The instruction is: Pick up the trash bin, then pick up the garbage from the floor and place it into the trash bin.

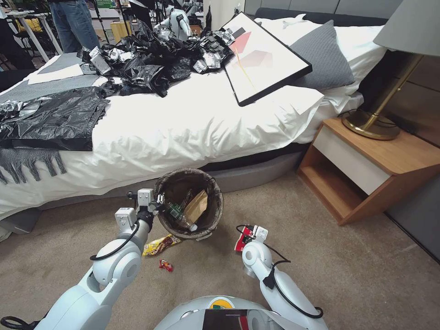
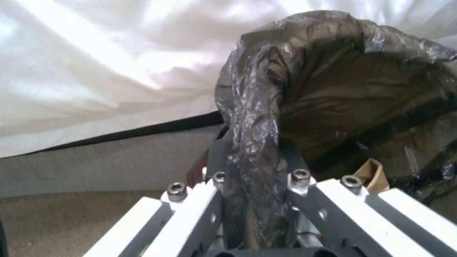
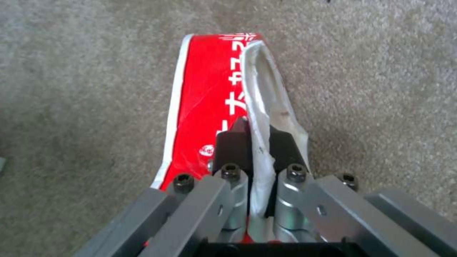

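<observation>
The trash bin is held at its rim by the left hand, whose fingers are closed on the folded-over dark liner; it is seen close to the bed, over the carpet. Inside it a brown paper bag and a green-labelled bottle are visible. The crumpled red-and-white wrapper is clamped by its white rim in the closed right hand, just above the carpet. The bin's open mouth lies ahead of and to the left of that hand, near but apart, so the wrapper would be carried forward and leftward over the near rim. A yellow snack wrapper and a red scrap are left on the carpet beside the bin, nearer the left arm.
</observation>
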Robot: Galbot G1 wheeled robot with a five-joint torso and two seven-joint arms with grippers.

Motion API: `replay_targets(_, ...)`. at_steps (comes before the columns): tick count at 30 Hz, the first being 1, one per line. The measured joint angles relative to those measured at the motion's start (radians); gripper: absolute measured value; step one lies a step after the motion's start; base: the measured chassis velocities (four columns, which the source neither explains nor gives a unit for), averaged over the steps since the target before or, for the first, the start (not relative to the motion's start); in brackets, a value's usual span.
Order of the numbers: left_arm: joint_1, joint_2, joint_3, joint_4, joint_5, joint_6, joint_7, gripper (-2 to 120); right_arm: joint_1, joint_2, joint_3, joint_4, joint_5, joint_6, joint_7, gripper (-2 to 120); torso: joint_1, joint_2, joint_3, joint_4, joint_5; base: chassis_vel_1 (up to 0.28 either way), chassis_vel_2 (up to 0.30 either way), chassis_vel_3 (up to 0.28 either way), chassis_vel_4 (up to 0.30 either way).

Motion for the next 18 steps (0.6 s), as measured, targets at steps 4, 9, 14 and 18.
replay_targets(4,0.002,0.004,0.000,-0.001,0.000,0.000,-0.001,5,-0.008,-0.011,0.002,0.052,0.002,-0.004,0.012,0,0.000,0.000,0.000,0.0003,0.0002,0.000,0.000,0.000,0.000)
replay_targets(9,0.002,0.005,0.002,-0.002,0.000,0.000,-0.001,5,-0.019,-0.028,0.014,0.127,0.010,-0.008,0.027,0,0.000,0.000,0.000,0.0002,0.0001,0.000,0.000,0.000,0.000)
replay_targets(14,0.002,0.006,0.002,-0.002,0.000,0.001,-0.002,5,-0.038,-0.053,0.039,0.242,0.012,-0.014,0.033,0,0.000,0.000,0.000,0.0001,0.0000,0.000,0.000,0.000,0.000)
replay_targets(18,0.003,0.007,0.003,0.002,0.000,0.002,-0.002,5,-0.047,-0.074,0.057,0.317,0.012,-0.016,0.033,0,0.000,0.000,0.000,0.0001,0.0001,0.000,0.000,0.000,0.000)
